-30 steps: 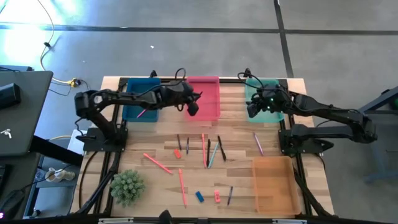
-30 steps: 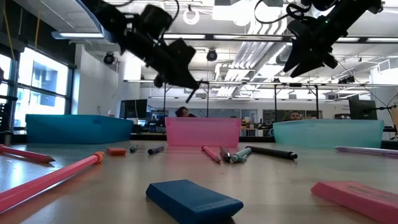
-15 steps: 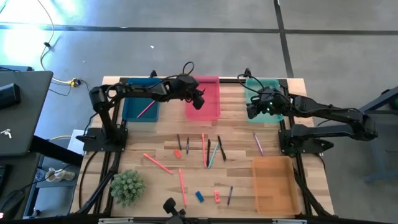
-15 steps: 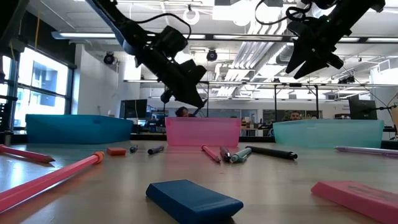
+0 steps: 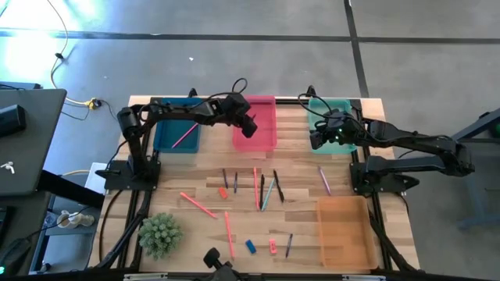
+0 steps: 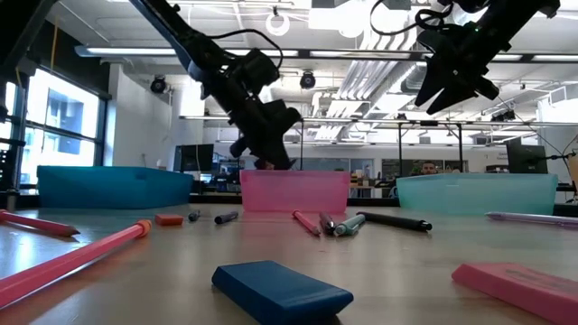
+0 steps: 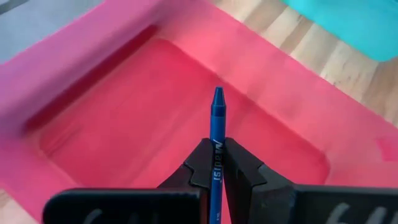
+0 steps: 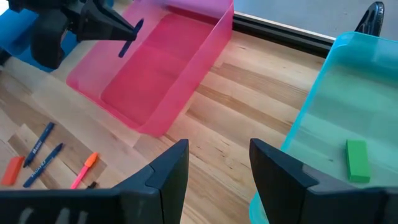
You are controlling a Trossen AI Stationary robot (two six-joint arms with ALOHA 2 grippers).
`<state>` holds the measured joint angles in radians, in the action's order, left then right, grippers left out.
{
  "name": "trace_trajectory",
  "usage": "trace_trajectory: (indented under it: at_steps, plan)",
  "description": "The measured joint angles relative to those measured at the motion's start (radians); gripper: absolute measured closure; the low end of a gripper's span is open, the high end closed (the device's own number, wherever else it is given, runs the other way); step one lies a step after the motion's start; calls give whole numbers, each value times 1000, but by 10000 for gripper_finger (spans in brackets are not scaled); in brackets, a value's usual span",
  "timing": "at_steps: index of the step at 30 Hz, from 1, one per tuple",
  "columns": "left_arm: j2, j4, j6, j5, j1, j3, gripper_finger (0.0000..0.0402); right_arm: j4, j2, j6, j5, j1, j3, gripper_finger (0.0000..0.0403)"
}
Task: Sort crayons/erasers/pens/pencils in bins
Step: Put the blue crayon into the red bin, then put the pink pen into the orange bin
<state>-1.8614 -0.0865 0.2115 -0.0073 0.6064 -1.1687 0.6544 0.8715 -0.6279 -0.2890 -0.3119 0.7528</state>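
My left gripper [image 5: 250, 127] hangs over the pink bin [image 5: 256, 133], shut on a blue crayon [image 7: 216, 121]. In the left wrist view the crayon's tip points out past the fingers toward the bin's floor. My right gripper [image 8: 217, 155] is open and holds nothing. It hovers beside the teal bin [image 8: 323, 112], near that bin's left wall. A green eraser [image 8: 357, 160] lies flat on the teal bin's floor. The dark blue bin [image 5: 166, 129] holds one pink stick [image 5: 184, 136]. The orange bin [image 5: 344, 230] sits at the near right. My left gripper pinches the blue crayon at its labelled middle part [image 7: 217, 163] between the two fingers. The crayon runs along the fingers, and its pointed end [image 7: 217, 93] sticks out ahead. It is lifted clear above the pink bin, slanting down toward the bin's floor.
Pens, pencils and crayons [image 5: 260, 187] lie loose on the middle of the table. A blue eraser [image 5: 250, 247] and a pink eraser [image 5: 273, 247] lie near the near edge, and a small orange-red one [image 5: 223, 192] farther in. A green spiky plant [image 5: 160, 234] stands at the near left.
My left gripper has carried the blue crayon a little toward the table's right, from the pink bin's left rim to over the bin. It has also come down and tipped more steeply, staying shut on the crayon.
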Motion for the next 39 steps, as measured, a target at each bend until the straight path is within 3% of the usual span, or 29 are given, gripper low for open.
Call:
trace_trajectory:
  at_steps: [8, 24, 30, 39]
  plan:
    - [0, -30, 14, -4, 1, 0, 381, 0, 0, -1, 9, 3, 0, 242]
    - [24, -31, 13, -31, 12, 0, 294, 147, 0, -145, 12, 166, 0, 242]
    - [129, -85, -1, -27, 46, 0, 276, 197, 0, -238, 13, 235, 0, 242]
    - [329, -259, -101, -40, 63, 0, 282, 250, 0, -367, 19, 348, 0, 242]
